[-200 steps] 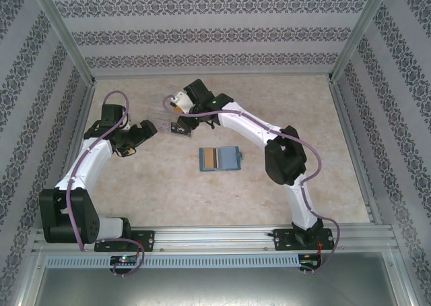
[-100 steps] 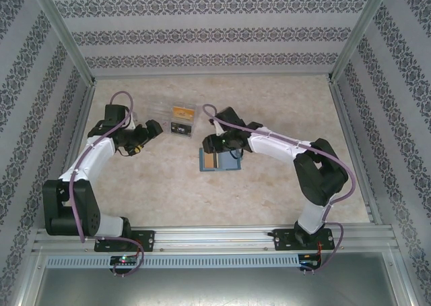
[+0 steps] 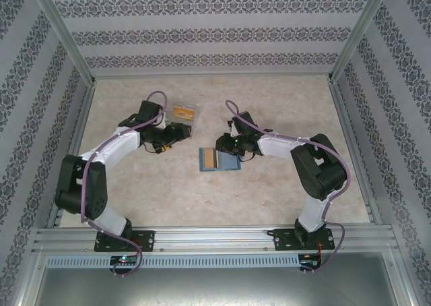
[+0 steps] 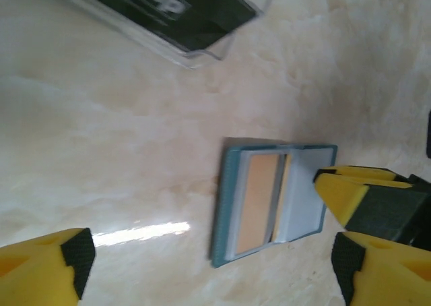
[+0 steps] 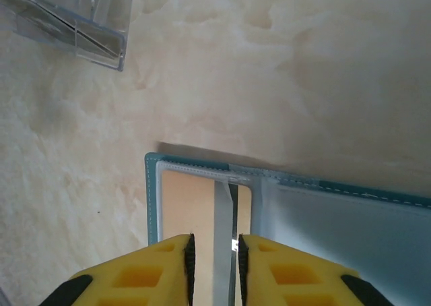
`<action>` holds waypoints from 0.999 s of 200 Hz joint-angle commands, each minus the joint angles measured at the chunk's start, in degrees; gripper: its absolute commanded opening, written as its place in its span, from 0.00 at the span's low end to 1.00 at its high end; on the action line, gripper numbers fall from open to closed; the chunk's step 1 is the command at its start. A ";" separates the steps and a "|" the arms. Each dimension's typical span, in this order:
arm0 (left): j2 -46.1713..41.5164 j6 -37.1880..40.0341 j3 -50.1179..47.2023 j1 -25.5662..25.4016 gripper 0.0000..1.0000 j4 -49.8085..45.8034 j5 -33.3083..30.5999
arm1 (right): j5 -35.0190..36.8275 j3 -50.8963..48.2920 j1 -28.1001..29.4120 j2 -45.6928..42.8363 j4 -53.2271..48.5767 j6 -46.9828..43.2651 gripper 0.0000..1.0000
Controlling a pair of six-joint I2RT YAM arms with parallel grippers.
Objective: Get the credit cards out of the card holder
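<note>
The card holder (image 3: 219,160) lies open and flat near the middle of the table (image 3: 303,104), whose top is smooth, glossy and veined like pale beige marble. It is a soft blue-grey wallet with light stitching along its rim. Its left half carries a translucent pocket showing a flat orange-gold card (image 5: 188,201), and a narrow silvery grey card (image 5: 223,205) runs across that pocket. The right gripper (image 5: 213,255) hangs just over this pocket, its blocky yellow fingers (image 5: 151,272) drawn close with only a thin gap. The grey card's lower end sits in that gap, and whether they pinch it I cannot tell. The left gripper (image 4: 212,255) stands left of the holder in the top view, fingers wide apart over bare table with nothing between them, the holder ahead of them and untouched. Near it lies a glossy black card (image 4: 182,6) in a clear, hard-edged sleeve, and further back a second orange-gold card (image 3: 183,110), both apart from the holder.
</note>
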 commanded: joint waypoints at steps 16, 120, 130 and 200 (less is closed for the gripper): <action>6.57 -4.50 4.12 -6.80 0.81 4.74 -0.70 | -3.18 -0.68 -0.97 1.92 0.16 1.50 0.25; 19.10 -8.24 9.91 -11.89 0.28 5.88 0.49 | -4.00 -1.13 -1.05 4.11 1.19 1.13 0.23; 19.35 -7.97 9.82 -11.91 0.27 5.40 -0.11 | -4.28 -0.84 -1.13 4.53 1.21 1.01 0.23; 21.55 -6.90 8.94 -11.87 0.21 4.05 -1.32 | -6.54 -0.08 -1.74 5.66 2.06 0.37 0.22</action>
